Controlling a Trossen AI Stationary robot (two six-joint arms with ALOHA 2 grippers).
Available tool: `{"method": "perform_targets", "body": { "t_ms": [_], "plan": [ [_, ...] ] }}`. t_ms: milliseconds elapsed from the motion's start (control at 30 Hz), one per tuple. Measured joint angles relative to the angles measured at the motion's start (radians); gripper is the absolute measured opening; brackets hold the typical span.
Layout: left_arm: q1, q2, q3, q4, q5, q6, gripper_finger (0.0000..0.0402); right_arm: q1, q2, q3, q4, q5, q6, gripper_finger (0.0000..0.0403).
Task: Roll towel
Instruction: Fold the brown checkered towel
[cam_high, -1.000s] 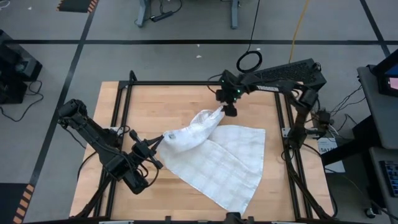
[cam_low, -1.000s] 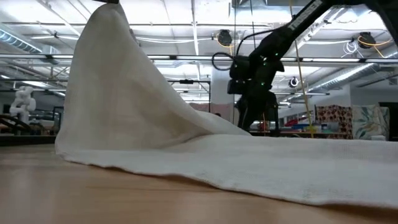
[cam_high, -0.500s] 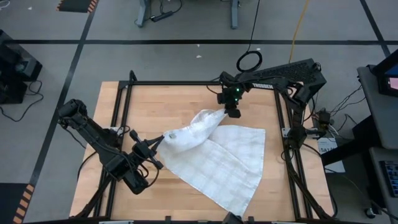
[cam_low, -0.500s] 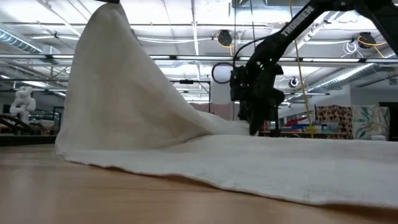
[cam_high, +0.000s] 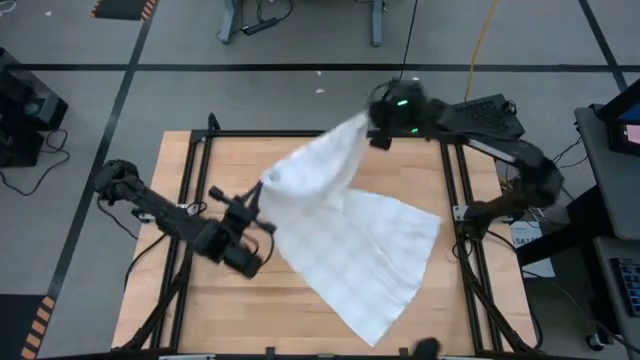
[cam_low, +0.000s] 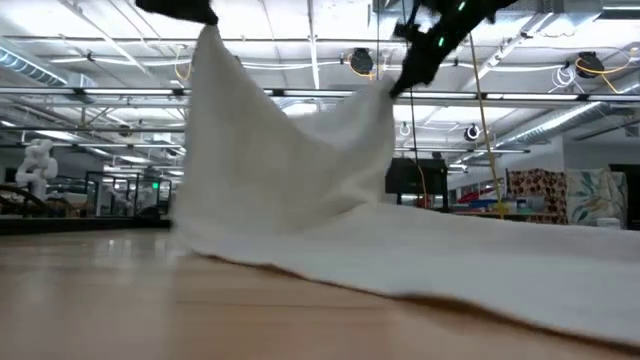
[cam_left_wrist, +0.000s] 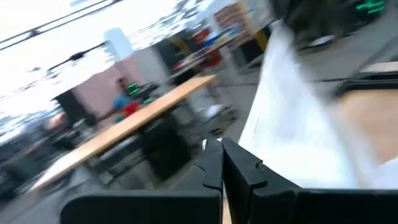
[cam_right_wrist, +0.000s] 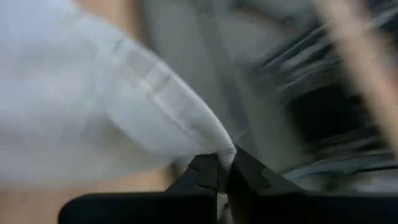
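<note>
The white towel (cam_high: 350, 240) with a faint grid is held up at two corners, and its near part lies spread on the wooden table (cam_high: 200, 310). My left gripper (cam_high: 264, 193) is shut at the towel's left raised corner, above the table's middle left. My right gripper (cam_high: 369, 127) is shut on the far raised corner, high over the far edge. In the low view the towel (cam_low: 300, 190) hangs as a sheet between two peaks. Both wrist views are blurred. My left gripper pinches the towel's left corner (cam_high: 270, 181) between its two fingers, reaching in level from the table's left. That corner is lifted clear, and the cloth falls from its peak (cam_low: 207, 38) to the table. My right gripper pinches the hemmed far corner (cam_right_wrist: 219, 148) between its fingertips, slanting down from the far right. The corner (cam_low: 388, 88) is lifted clear, and the cloth hangs below it, sagging toward the other raised corner.
Black frame rails (cam_high: 192, 190) (cam_high: 457, 200) run along the table's left and right sides and its far edge. Bare wood lies at the near left (cam_high: 180, 320) and the far left (cam_high: 230, 150). Grey floor with black tape lines surrounds the table.
My right gripper has shut on the towel's far corner and risen fast toward the far edge, lifting that corner clear. My left gripper has swung toward the table's far edge with its corner. The towel's far half now hangs between them, and its near part has stayed on the table.
</note>
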Motion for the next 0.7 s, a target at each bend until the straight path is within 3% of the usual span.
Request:
{"method": "perform_targets", "body": {
  "t_ms": [133,233,467,700],
  "plan": [
    [0.102,-0.004,0.012,0.029,0.002,0.072,0.0003,-0.008,-0.136,0.000,0.138,0.003,0.000,0.0003],
    [0.136,-0.007,0.047,0.093,0.066,0.157,0.0003,-0.009,-0.198,0.000,0.185,0.003,0.005,0.0002],
    [0.152,-0.004,0.051,0.536,0.469,0.604,0.0003,-0.051,-0.219,0.000,0.079,0.001,0.024,0.0001],
    [0.180,-0.032,0.051,0.736,0.480,0.907,0.0003,-0.082,-0.143,0.000,-0.045,-0.002,0.029,0.0003]
  ]
}}
